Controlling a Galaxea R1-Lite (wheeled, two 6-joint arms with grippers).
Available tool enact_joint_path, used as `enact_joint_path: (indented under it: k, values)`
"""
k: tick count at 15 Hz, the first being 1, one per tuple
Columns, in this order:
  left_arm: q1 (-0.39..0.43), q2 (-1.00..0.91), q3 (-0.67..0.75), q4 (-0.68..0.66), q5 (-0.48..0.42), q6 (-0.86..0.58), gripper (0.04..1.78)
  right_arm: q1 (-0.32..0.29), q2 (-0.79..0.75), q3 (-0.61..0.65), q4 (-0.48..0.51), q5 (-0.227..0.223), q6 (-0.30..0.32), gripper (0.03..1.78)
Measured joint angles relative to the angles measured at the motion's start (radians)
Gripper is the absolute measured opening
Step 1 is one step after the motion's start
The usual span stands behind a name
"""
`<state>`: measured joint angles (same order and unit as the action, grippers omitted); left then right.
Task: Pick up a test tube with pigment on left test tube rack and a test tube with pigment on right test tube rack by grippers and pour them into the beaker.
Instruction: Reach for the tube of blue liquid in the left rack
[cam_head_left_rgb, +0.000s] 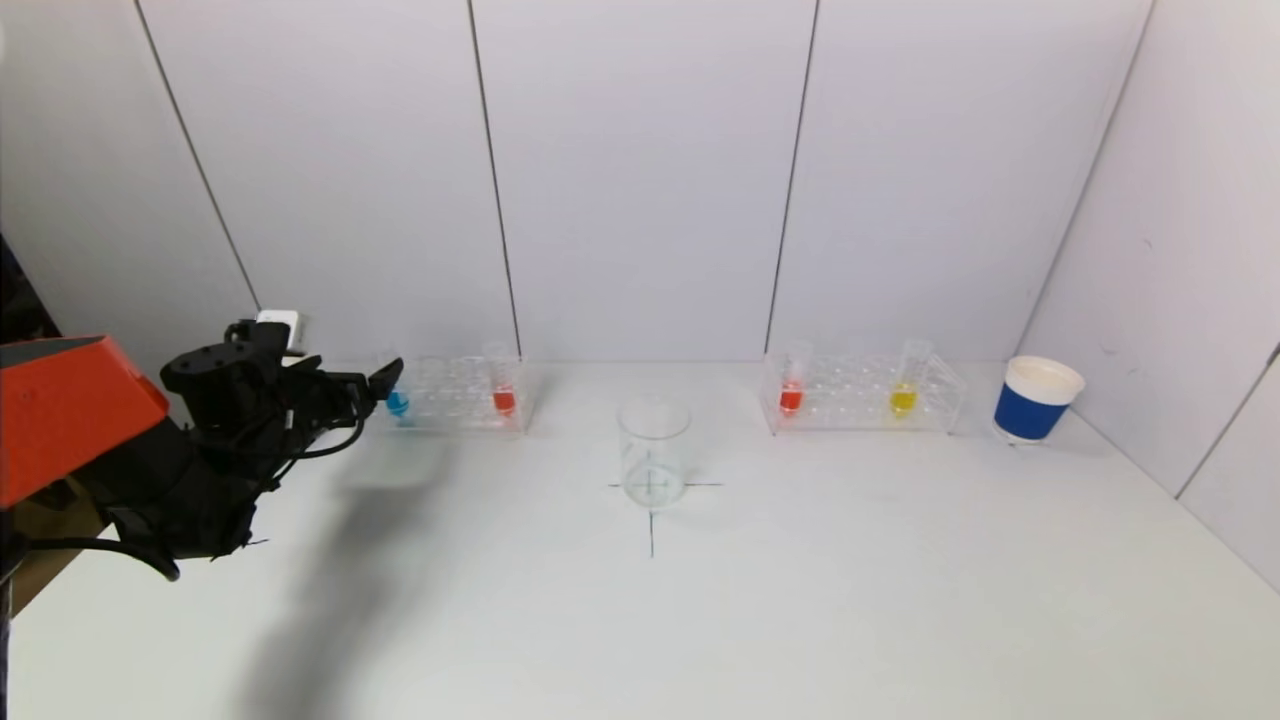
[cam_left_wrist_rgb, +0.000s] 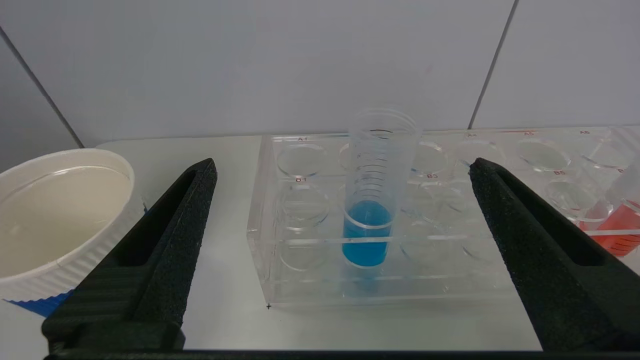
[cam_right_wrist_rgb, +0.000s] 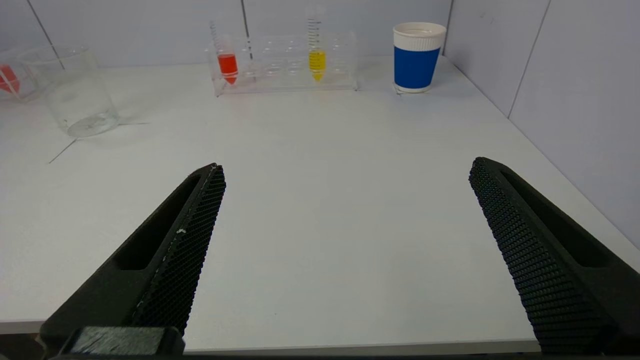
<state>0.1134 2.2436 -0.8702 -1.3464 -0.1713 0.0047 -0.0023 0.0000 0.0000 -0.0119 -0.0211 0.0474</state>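
Blue-pigment tube (cam_left_wrist_rgb: 367, 232) — beaker (cam_head_left_rgb: 653, 452) empty

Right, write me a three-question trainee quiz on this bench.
1. True or false: the open left claw is lined up on the clear plastic tube of blue pigment in the left transparent acrylic rack.
2. Which pigments stand in the right transparent acrylic rack? A) blue and red B) red and yellow C) yellow and green
3. Fill in: the clear glass beaker on the white table is ____.

Key: 1 true; 2 B; 3 empty
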Motion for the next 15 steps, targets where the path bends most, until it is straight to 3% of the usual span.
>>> enact_joint_path:
  k: [7,15]
  values:
    - [0.001,0.044,-0.111,0.066,-0.007,0.001,1.76,0.000,0.000,0.000,0.000,0.000,0.000,1.77]
    - [-0.003,0.055,-0.137,0.084,-0.006,0.003,1.76,0.000,0.000,0.000,0.000,0.000,0.000,1.77]
